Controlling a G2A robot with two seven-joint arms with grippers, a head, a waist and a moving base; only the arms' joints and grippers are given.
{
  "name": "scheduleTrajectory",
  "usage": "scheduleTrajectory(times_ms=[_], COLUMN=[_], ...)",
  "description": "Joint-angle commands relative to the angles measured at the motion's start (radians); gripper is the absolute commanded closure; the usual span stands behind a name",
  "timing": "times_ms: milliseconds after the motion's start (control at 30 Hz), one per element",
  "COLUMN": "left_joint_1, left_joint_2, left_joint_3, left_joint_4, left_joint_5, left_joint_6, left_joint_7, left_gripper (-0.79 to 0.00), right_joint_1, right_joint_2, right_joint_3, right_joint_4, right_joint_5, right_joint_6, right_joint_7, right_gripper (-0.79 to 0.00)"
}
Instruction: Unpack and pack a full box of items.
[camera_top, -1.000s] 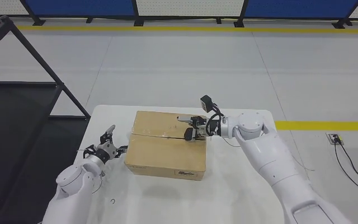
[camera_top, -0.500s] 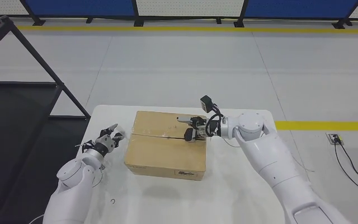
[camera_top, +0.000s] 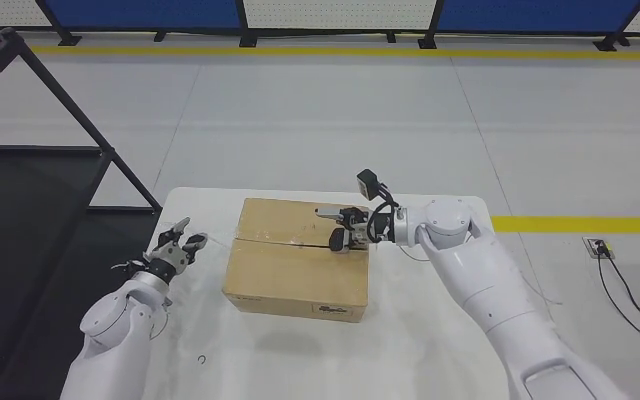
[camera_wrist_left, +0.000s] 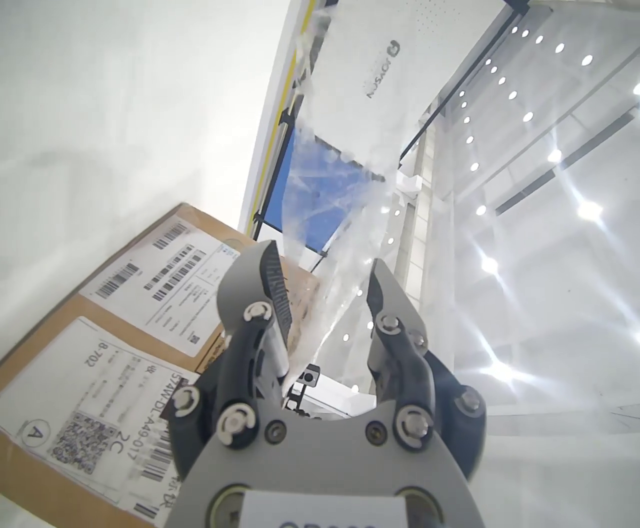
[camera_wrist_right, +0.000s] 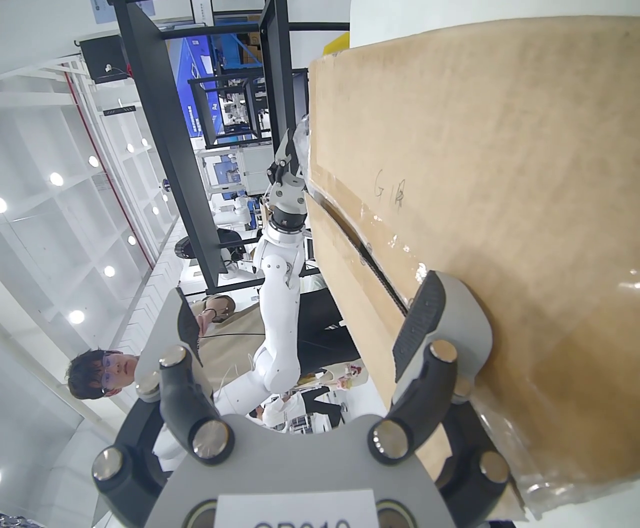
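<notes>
Closest to me on the white surface (camera_top: 280, 350) lies a small dark loop (camera_top: 202, 360), well apart from everything else. I cannot make out what it is.

A little farther out, the left claw (camera_top: 178, 243) hangs over the surface's left edge, beside the box (camera_top: 300, 265) but not touching it. From its own wrist camera I see the left claw (camera_wrist_left: 322, 260) with its fingers spread well apart. A strip of clear tape (camera_wrist_left: 345, 240) rises from the gap between them. It seems to cling to the inner side of one finger, but I cannot tell exactly where it sticks. Next to it the box (camera_wrist_left: 55, 310) shows a side covered with white labels (camera_wrist_left: 165, 285).

The box sits in the middle of the surface, flaps down, with a seam (camera_top: 280, 243) running across its top.

At the box's right end, the right claw (camera_top: 338, 227) is over the top. Its wrist camera shows the right claw (camera_wrist_right: 305, 305) wide open and gripping nothing. One of its fingers (camera_wrist_right: 425, 320) lies on the cardboard right at the seam (camera_wrist_right: 360, 250), and the other is up in the air above the box (camera_wrist_right: 475, 175). The left claw (camera_wrist_right: 285, 155) shows beyond the far end.

Past the surface a black frame (camera_top: 105, 152) stands to the left. Farther off a yellow line (camera_top: 300, 50) crosses the floor in front of blue panels (camera_top: 140, 12).
</notes>
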Motion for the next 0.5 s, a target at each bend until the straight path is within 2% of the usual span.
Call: scheduleTrajectory(times_ms=[0,67,200,467], left_joint_1=[0.020,0.035,0.041,0.099], left_joint_2=[0.001,0.002,0.002,0.007], left_joint_3=[-0.013,-0.018,-0.016,-0.018], left_joint_4=[-0.029,-0.057,-0.084,-0.167], left_joint_5=[-0.014,-0.019,-0.022,0.029], left_joint_6=[-0.013,-0.020,-0.025,-0.053], left_joint_7=[0.003,0.010,0.030,0.040], left_gripper=[-0.382,-0.348,-0.332,-0.339], right_joint_1=[0.004,0.009,0.016,0.021], right_joint_2=[-0.001,-0.004,-0.008,-0.012], right_joint_3=[-0.002,-0.005,-0.011,-0.010], right_joint_4=[0.004,0.009,0.021,0.044], right_joint_5=[0.000,0.000,0.003,0.008], right_joint_6=[-0.001,-0.002,-0.010,-0.026], right_joint_7=[0.003,0.006,0.010,0.012], right_gripper=[-0.785,-0.785,-0.785,-0.785])
